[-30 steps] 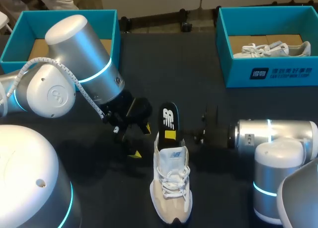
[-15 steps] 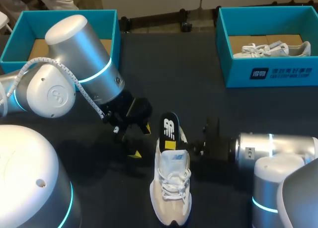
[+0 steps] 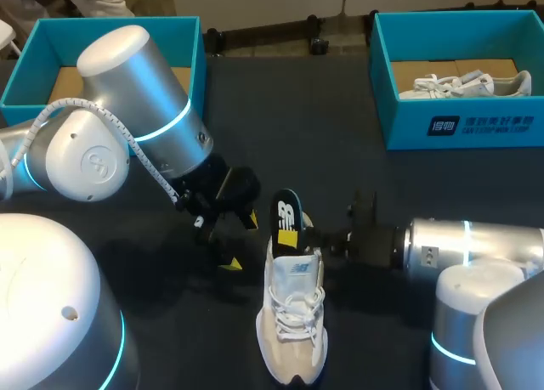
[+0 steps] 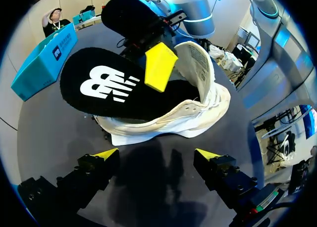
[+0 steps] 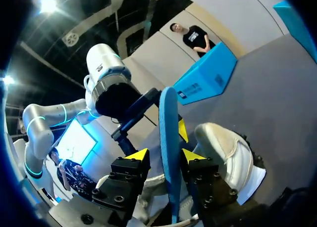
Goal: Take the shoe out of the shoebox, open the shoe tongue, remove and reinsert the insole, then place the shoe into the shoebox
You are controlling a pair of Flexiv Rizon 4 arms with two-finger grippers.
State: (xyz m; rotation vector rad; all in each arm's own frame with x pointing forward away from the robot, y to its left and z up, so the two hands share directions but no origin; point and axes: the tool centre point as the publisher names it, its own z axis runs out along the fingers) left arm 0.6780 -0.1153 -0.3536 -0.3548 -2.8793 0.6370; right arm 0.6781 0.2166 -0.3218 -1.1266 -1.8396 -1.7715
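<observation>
A beige and white shoe (image 3: 293, 322) lies on the dark table, toe toward me. Its black insole (image 3: 287, 210) stands tilted out of the heel opening. My right gripper (image 3: 296, 228) comes in from the right with one finger on each side of the insole. In the right wrist view the insole (image 5: 167, 138) stands edge-on between the parted yellow tips of that gripper (image 5: 165, 157), with a gap showing beside it. My left gripper (image 3: 241, 243) hangs open just left of the shoe's heel. The left wrist view has the left gripper (image 4: 157, 155) empty, with the shoe (image 4: 198, 108) and insole (image 4: 106, 83) ahead of it.
A teal shoebox (image 3: 459, 127) at the back right holds another white shoe (image 3: 467, 84). A second teal shoebox (image 3: 191, 42) stands at the back left, partly behind my left arm. Bare dark table lies between the two boxes.
My right arm has moved left toward the shoe and pushed the insole lower into the heel. Its fingers, shut on the insole before, have parted. The left arm has not moved.
</observation>
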